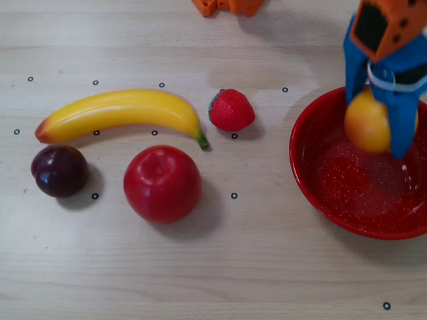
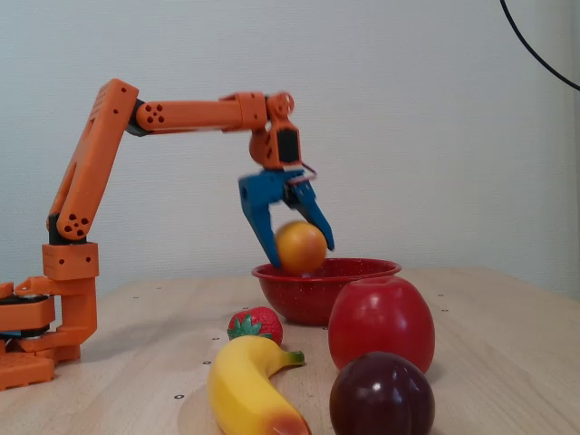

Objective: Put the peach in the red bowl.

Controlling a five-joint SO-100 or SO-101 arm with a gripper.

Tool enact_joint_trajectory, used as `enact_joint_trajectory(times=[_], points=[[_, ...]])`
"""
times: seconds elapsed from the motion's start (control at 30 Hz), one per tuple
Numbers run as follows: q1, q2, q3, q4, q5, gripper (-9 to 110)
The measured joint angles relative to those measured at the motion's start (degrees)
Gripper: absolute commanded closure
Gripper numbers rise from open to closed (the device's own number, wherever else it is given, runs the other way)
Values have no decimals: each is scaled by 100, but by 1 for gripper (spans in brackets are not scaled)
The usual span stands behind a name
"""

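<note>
Your gripper (image 2: 294, 254) clamped on peach (image 2: 301, 247), blue fingers (image 1: 403, 117) either side of fruit. Peach (image 1: 367, 122) hangs over red bowl (image 1: 313, 193), just above rim (image 2: 362, 266) in fixed view; contact with bowl floor not discernible. Arm (image 2: 195, 114) stretched out level from base at left in fixed view. You have banana (image 1: 120, 110), strawberry (image 1: 231, 110), apple (image 1: 162, 184), plum (image 1: 59, 171) grouped on table (image 1: 233, 267) left of bowl in overhead view, well apart from it.
</note>
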Motion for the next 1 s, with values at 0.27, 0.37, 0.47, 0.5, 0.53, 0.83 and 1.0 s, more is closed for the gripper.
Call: enact_joint_trajectory(times=[0.27, 0.37, 0.47, 0.5, 0.53, 0.83, 1.0], points=[[-439, -35, 439, -325, 519, 50], [-431, -35, 439, -325, 527, 47], [-448, -35, 439, -325, 589, 51], [-475, -35, 439, -325, 589, 56], [-483, -35, 413, -325, 589, 63], [-861, 870, -70, -272, 536, 101], [-1617, 1907, 352, -220, 466, 101]])
